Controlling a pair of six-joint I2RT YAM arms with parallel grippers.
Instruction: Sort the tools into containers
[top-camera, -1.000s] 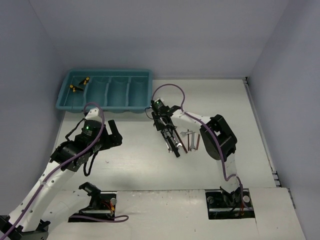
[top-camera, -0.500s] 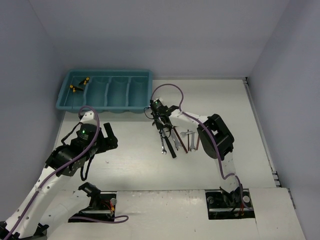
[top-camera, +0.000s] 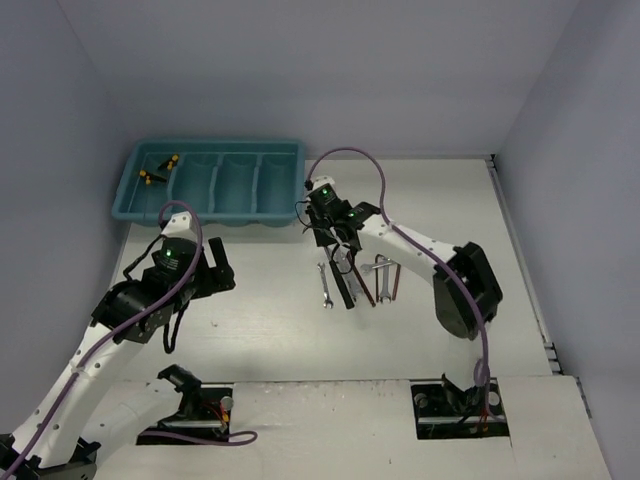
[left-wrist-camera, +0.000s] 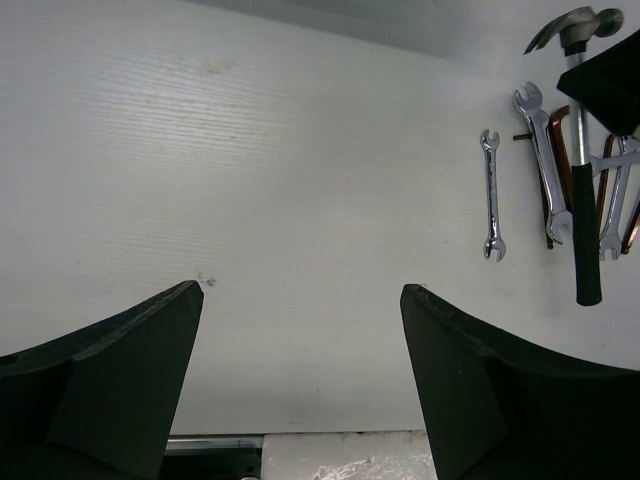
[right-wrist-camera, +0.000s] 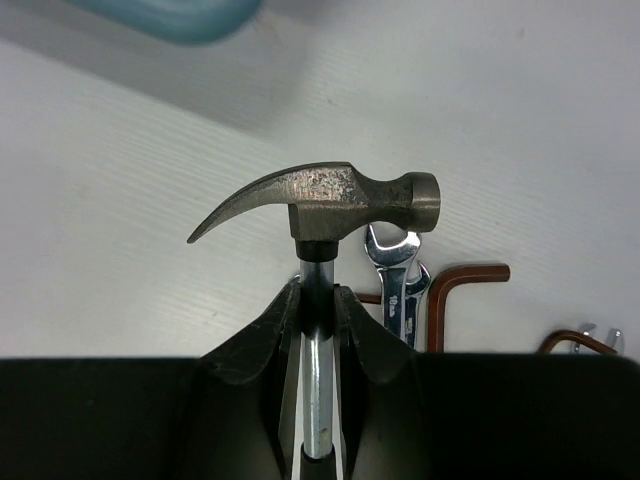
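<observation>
Right wrist: the right gripper (right-wrist-camera: 318, 295) is clamping the hammer (right-wrist-camera: 340, 200) shaft just beneath its head; the left gripper (left-wrist-camera: 300, 292) is hanging open.

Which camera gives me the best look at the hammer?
The right wrist view: the hammer fills it, head and claw sharp, right gripper clamped on its shaft. The left wrist view shows it small at the right edge; the top view shows little beyond its dark handle.
</observation>
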